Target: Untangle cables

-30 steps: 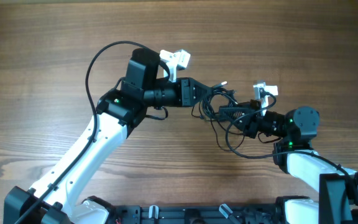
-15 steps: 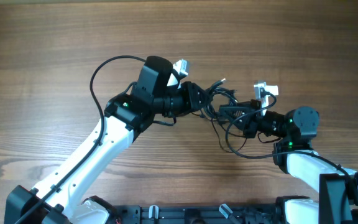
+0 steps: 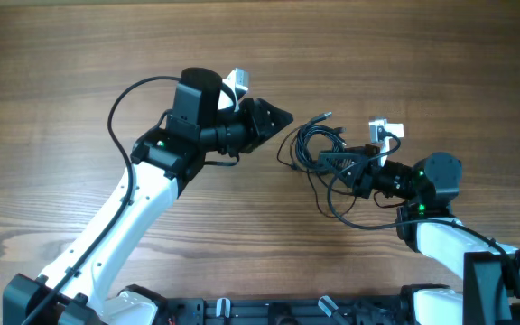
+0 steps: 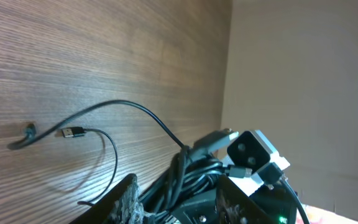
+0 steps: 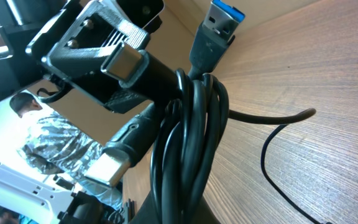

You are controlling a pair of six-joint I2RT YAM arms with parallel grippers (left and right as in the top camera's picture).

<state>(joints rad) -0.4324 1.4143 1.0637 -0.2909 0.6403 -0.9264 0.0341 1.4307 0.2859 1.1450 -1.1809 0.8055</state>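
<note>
Cables (image 3: 318, 144) bunched, clenched in right end effector (image 3: 350, 171); left end effector (image 3: 280, 117) released, empty, near them.

Your overhead view is evenly and softly lit. The wooden table (image 3: 61, 72) reads mid-bright from edge to edge with no glare, shadows on it are faint and soft-edged, and the dark cables (image 3: 332, 153) stay sharp against the grain.

In your left wrist view, the wood at upper left is bright and crisp, and a thin cable throws a pale shadow close beside itself. The wall (image 4: 303, 74) on the right is a flat, featureless wash. The left gripper (image 4: 178, 190) at the lower edge is dark and slightly soft.

In your right wrist view, the bundle at centre is sharp with a glossy sheen. The metal plugs catch small highlights, and the lower left corner is blown out white and blurred.
</note>
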